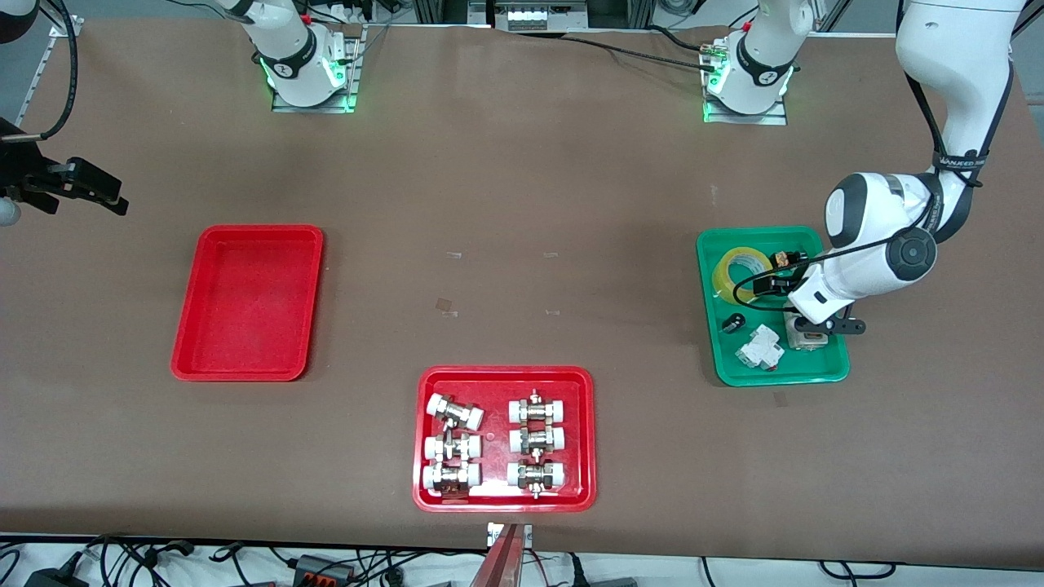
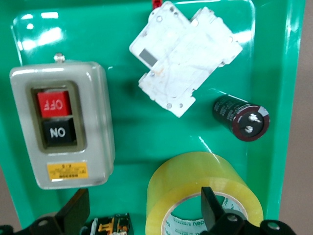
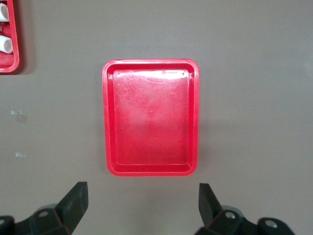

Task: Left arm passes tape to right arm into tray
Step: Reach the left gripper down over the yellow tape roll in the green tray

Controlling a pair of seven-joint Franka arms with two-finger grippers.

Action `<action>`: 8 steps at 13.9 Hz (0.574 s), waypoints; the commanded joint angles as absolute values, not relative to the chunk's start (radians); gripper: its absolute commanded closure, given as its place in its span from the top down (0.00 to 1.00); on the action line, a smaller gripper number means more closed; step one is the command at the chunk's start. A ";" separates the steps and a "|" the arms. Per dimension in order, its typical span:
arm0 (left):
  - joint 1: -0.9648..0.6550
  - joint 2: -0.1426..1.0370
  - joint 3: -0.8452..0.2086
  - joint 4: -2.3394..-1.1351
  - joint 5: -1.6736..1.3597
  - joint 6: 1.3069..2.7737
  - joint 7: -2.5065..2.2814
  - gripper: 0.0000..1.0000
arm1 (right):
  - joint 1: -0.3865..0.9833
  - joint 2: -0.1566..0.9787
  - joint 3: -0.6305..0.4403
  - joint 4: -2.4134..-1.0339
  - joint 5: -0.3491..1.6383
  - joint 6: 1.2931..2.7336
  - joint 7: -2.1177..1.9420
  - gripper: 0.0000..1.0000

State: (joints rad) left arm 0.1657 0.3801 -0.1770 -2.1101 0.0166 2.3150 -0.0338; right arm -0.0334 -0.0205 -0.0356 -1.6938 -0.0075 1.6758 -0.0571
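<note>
The tape [image 1: 738, 273], a yellow roll with a white core, lies flat in a green tray [image 1: 832, 371] at the left arm's end of the table. My left gripper [image 1: 775, 281] hangs open just above it. In the left wrist view one of its fingers [image 2: 211, 205] is over the core hole of the tape [image 2: 195, 171] and the other is outside the roll, so the left gripper [image 2: 142, 210] straddles the roll's wall without holding it. The plain red tray [image 1: 249, 302] holds nothing. My right gripper [image 1: 98, 191] waits open in the air over the table beside the tray [image 3: 105, 117]; between the right gripper's [image 3: 142, 205] fingers only bare table shows.
In the green tray with the tape lie a grey ON/OFF switch box [image 2: 58, 125], a white breaker [image 2: 183, 54], a dark capacitor [image 2: 242, 117] and a small black and orange part [image 2: 110, 226]. A second red tray [image 1: 587, 440] holding several metal fittings sits nearest the front camera.
</note>
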 commanded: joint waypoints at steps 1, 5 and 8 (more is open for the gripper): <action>0.164 0.316 -0.186 -2.180 0.014 2.329 -0.096 1.00 | -0.031 -0.025 -0.040 -1.684 -0.006 1.660 -0.063 1.00; 0.176 0.301 -0.210 -2.209 0.014 2.332 -0.112 1.00 | -0.031 -0.025 -0.040 -1.686 -0.006 1.660 -0.063 1.00; 0.186 0.302 -0.210 -2.212 0.014 2.338 -0.112 0.97 | -0.031 -0.025 -0.040 -1.684 -0.006 1.660 -0.066 1.00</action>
State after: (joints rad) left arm 0.1689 0.3334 -0.2018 -2.1792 0.0166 2.3186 -0.1069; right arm -0.0335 -0.0205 -0.0356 -1.6938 -0.0075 1.6752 -0.0571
